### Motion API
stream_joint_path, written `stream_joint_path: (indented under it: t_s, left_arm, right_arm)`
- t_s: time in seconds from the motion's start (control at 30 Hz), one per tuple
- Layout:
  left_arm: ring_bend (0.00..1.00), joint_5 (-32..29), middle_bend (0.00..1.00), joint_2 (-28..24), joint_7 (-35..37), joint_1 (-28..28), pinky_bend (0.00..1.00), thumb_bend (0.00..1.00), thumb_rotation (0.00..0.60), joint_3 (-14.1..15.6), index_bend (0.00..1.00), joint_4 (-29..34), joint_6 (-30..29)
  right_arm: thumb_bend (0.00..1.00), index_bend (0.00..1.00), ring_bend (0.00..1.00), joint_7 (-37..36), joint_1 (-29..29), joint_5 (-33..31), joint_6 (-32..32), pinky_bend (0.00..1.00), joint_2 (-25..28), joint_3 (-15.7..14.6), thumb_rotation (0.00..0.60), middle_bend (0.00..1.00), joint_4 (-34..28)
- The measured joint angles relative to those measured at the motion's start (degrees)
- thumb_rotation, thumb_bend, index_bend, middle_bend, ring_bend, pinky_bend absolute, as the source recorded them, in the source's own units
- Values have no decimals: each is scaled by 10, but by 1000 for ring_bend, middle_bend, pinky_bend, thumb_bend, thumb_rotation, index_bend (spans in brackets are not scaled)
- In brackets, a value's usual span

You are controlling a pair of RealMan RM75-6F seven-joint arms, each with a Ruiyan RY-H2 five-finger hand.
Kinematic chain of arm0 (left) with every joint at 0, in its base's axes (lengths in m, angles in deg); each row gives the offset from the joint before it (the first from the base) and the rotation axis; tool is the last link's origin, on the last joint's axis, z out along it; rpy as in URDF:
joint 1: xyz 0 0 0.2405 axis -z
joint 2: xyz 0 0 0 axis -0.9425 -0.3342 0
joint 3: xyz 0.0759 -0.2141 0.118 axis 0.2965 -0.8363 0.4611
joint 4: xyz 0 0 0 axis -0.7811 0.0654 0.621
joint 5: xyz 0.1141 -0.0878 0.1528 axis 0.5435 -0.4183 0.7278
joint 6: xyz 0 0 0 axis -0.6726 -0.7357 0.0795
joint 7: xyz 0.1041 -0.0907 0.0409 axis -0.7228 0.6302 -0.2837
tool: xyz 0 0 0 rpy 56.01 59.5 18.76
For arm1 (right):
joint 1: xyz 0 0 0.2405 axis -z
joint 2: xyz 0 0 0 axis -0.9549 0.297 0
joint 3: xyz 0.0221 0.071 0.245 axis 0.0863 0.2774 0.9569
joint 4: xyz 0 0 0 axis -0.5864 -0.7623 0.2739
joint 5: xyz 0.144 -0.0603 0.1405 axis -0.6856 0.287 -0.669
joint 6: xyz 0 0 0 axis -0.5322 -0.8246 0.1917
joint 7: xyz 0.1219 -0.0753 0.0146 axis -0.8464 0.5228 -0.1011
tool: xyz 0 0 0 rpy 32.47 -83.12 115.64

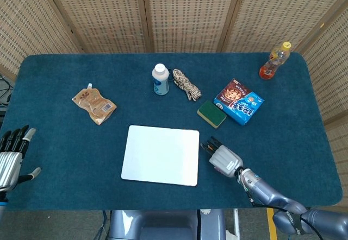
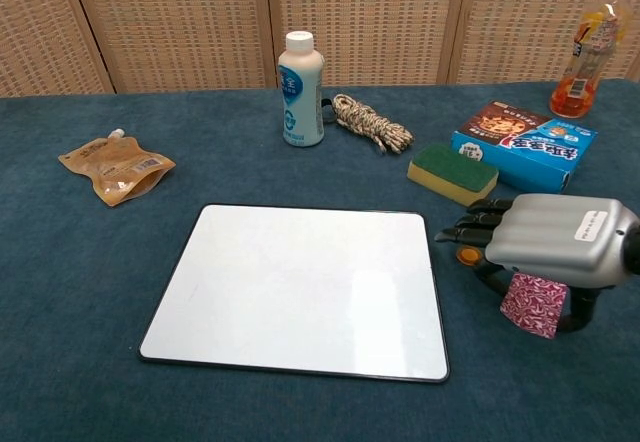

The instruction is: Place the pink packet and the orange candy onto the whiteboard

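Observation:
The whiteboard (image 2: 300,290) (image 1: 160,154) lies flat near the table's front middle. Just right of it, my right hand (image 2: 545,247) (image 1: 224,157) hovers low with its fingers pointing toward the board. The pink packet (image 2: 533,304) stands tilted up under the palm, pinched between thumb and fingers. In the head view the hand hides the packet. The small orange candy (image 2: 467,255) sits on the cloth right beneath the fingertips, close to the board's right edge. My left hand (image 1: 11,156) rests open at the table's front left edge, holding nothing.
A green-and-yellow sponge (image 2: 452,173) and a blue snack box (image 2: 523,142) lie just behind the right hand. Further back are a coiled rope (image 2: 371,123), a white bottle (image 2: 301,89) and an orange drink bottle (image 2: 587,49). A tan pouch (image 2: 117,168) lies far left.

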Motion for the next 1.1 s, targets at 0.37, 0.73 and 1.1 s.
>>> stream_joint_path:
  t_s: [0.37,0.73,1.1]
  left_arm:
    - [0,-2,0,-4,9,1,0,49,600,-1,0,1,1]
    - [0,-7,0,-14,33,4,0,49,600,-3,0,0,8]
    - [0,-21,0,-22,65,12,0,49,600,-7,0,-12,30]
  right_arm:
    - [156,476,0,-4,-21,-8,18,0,20,24,600,0,-59]
    - [156,476,0,112,-92,-142,0,0,-19,76,600,0,-90]
    - [2,23,0,274,-196,-343,61,0,-167,93,600,0,-63]
